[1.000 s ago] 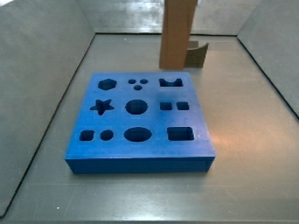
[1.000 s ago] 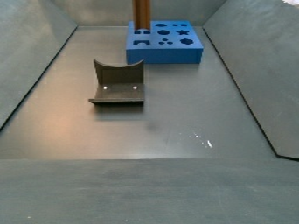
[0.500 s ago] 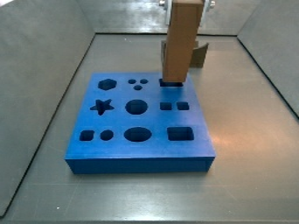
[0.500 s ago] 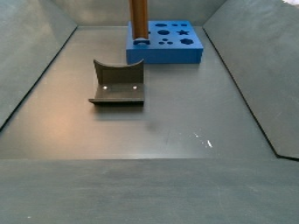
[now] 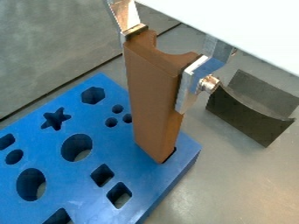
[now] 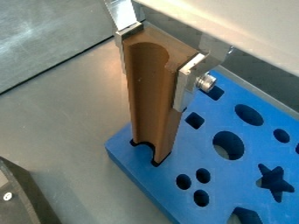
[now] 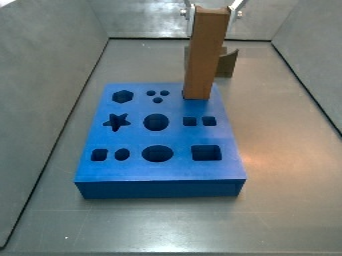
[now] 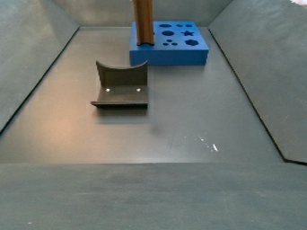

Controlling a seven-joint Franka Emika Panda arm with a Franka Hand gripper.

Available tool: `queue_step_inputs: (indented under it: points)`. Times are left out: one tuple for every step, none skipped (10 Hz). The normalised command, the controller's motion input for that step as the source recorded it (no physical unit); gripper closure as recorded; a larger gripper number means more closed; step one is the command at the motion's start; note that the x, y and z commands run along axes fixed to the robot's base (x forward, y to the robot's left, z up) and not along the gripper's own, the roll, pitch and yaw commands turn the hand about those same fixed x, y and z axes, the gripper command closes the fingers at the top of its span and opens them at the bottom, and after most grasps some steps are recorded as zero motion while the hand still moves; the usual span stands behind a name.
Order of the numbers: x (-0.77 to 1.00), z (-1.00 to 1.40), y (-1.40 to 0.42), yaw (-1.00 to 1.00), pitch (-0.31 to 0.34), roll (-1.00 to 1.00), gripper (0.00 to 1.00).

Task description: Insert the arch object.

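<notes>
The arch object (image 7: 203, 55) is a tall brown block with a curved groove down one face, standing upright. My gripper (image 5: 163, 59) is shut on its upper end, one silver finger on each side, as both wrist views show (image 6: 158, 54). The block's lower end sits in the arch-shaped hole at the far right corner of the blue board (image 7: 160, 165). The block (image 8: 142, 22) stands at the board's (image 8: 174, 56) near left corner in a side view, with its top cut off. Only the fingers' lower ends show at the top of a side view (image 7: 235, 6).
The blue board (image 5: 93, 92) has several other empty shaped holes: star, hexagon, rounds, squares. The dark fixture (image 8: 120, 85) stands on the grey floor apart from the board; it also shows in a wrist view (image 5: 251, 105). Grey walls enclose the floor.
The gripper has lowered the arch object from over the corner hole, so its lower end now sits in the hole.
</notes>
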Motion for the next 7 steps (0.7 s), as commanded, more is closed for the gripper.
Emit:
queue_step_inputs:
  points:
    - [0.0, -0.3, 0.01, 0.02, 0.0, 0.02, 1.0]
    - [0.0, -0.31, 0.04, 0.03, 0.0, 0.07, 1.0]
    - [0.0, -0.3, 0.03, 0.03, 0.0, 0.07, 1.0]
    - [0.0, -0.3, 0.02, 0.03, 0.0, 0.06, 1.0]
    - [0.0, -0.31, 0.03, 0.03, 0.0, 0.07, 1.0]
    - [0.0, -0.31, 0.04, 0.03, 0.0, 0.09, 1.0]
    - [0.0, -0.31, 0.05, 0.03, 0.0, 0.1, 1.0]
